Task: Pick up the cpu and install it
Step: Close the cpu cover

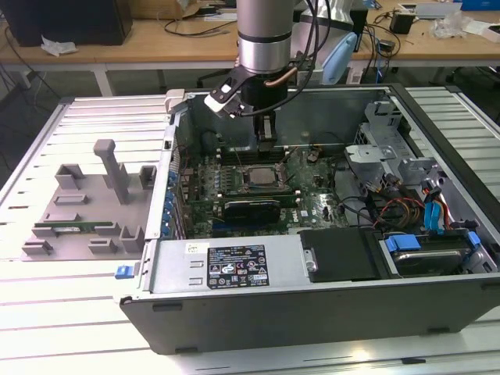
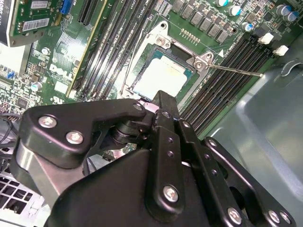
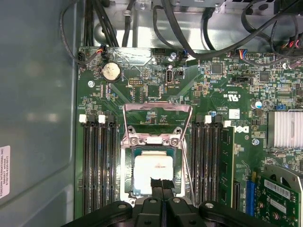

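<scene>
- An open grey sheet-metal computer case (image 1: pixel 234 269) lies on a white slatted metal table (image 1: pixel 55 312).
- A green motherboard (image 3: pixel 156 85) sits on the case floor and carries a round silver coin battery (image 3: pixel 111 72).
- Long black memory slots (image 3: pixel 97 161) run along both sides of a silver metal socket frame (image 3: pixel 137 140), whose lid is hinged open.
- A grey plastic fixture tray (image 1: pixel 86 203) sits beside the case on the exterior view's left, with a long narrow green memory stick (image 1: pixel 72 229) lying in it.
- Blue and orange cables (image 1: pixel 434 212) lie at the case's end on the exterior view's right.
- A wooden workbench (image 1: pixel 156 39) stands behind the table.

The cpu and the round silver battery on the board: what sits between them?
In the first wrist view, the socket's opened metal frame lies between cpu and battery.
</scene>
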Motion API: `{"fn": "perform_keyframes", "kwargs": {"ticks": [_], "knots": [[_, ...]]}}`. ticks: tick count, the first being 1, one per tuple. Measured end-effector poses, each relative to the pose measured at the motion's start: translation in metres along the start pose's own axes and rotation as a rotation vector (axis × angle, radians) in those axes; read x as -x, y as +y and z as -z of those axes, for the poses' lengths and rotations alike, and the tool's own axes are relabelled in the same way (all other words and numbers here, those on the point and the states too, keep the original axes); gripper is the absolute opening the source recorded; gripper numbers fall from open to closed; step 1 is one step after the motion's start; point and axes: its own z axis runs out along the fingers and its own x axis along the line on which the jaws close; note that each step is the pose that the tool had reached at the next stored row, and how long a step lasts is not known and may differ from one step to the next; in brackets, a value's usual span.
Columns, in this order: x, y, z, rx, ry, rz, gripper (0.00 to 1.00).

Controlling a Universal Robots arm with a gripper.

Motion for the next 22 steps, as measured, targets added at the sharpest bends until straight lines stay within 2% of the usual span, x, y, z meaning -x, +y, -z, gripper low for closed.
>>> {"fn": "perform_keyframes", "kwargs": {"ticks": [10, 17, 22], "knots": [[0.0000, 0.0000, 0.0001, 0.0000, -0.0006, 0.000, 0.11], [-0.0004, 0.0003, 0.0094, 0.0000, -0.0006, 0.000, 0.11], [-0.0004, 0.0005, 0.0098, 0.0000, -0.0007, 0.000, 0.11]]}}
